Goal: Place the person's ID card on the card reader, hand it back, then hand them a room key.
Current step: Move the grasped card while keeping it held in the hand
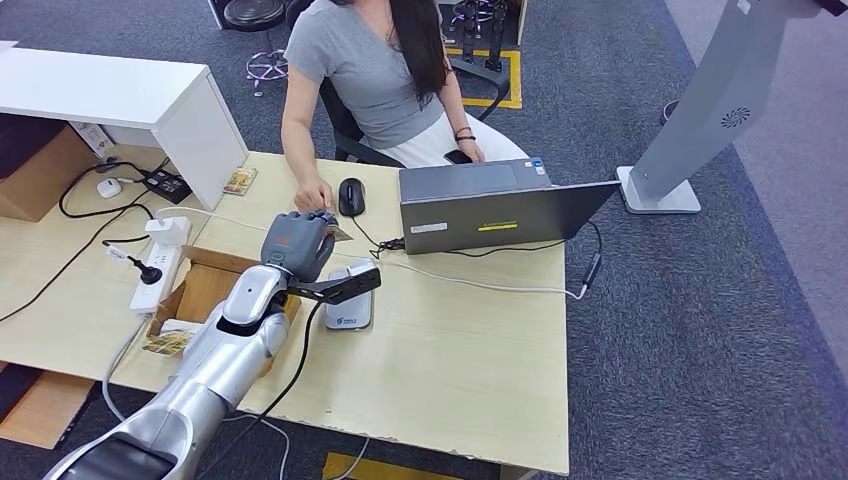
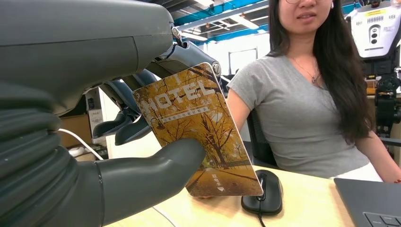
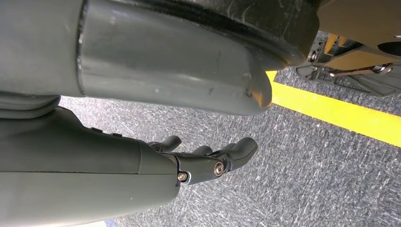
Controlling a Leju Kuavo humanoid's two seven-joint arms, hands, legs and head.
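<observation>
My left hand (image 1: 297, 243) is raised over the wooden desk (image 1: 450, 350), just in front of the seated person (image 1: 370, 70). It pinches a golden room key card (image 2: 198, 132) printed "HOTEL" between thumb (image 2: 156, 177) and fingers, held upright with its printed side facing away from the person (image 2: 302, 109). In the head view the card's edge (image 1: 339, 234) pokes out past my fingers. The person's hand (image 1: 315, 195) rests on the desk close beyond the card. The grey card reader (image 1: 350, 312) lies on the desk just below my left wrist. My right hand (image 3: 208, 161) hangs over grey carpet, fingers loosely apart, holding nothing.
An open laptop (image 1: 490, 205) and black mouse (image 1: 351, 196) sit right of my hand, cables trailing across the desk. A cardboard box (image 1: 200, 290), a power strip (image 1: 160, 262) and a white cabinet (image 1: 130, 100) stand on the left. A loose card (image 1: 240, 181) lies by the cabinet.
</observation>
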